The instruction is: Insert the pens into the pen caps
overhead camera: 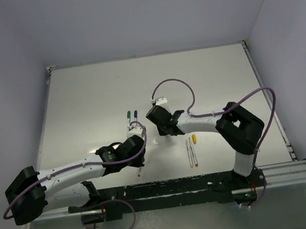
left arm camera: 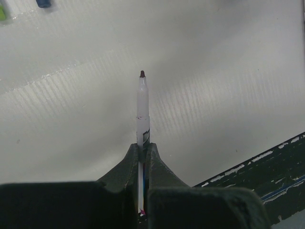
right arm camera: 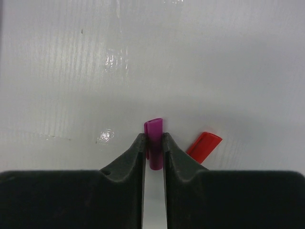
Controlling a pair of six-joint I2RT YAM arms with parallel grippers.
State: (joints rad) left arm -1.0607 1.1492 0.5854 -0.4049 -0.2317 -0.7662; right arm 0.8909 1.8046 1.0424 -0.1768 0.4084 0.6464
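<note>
Your right gripper (right arm camera: 153, 139) pinched the light, likely slippery magenta cap (right arm camera: 153, 125) by its sides; your left gripper (left arm camera: 143, 146) clamped a pen (left arm camera: 143, 105).

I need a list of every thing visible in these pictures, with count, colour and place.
white stick pen with dark red tip: 1, in left gripper
white stick pens: 2, together on table, right of centre
magenta plastic cap: 1, in right gripper
red plastic cap: 1, on table beside it
orange-yellow cap: 1, by the two pens
green cap, blue cap: 1 each, beyond left gripper
table: 1, white
left gripper: black, shut on pen
right gripper: black, shut on magenta plastic cap
</note>
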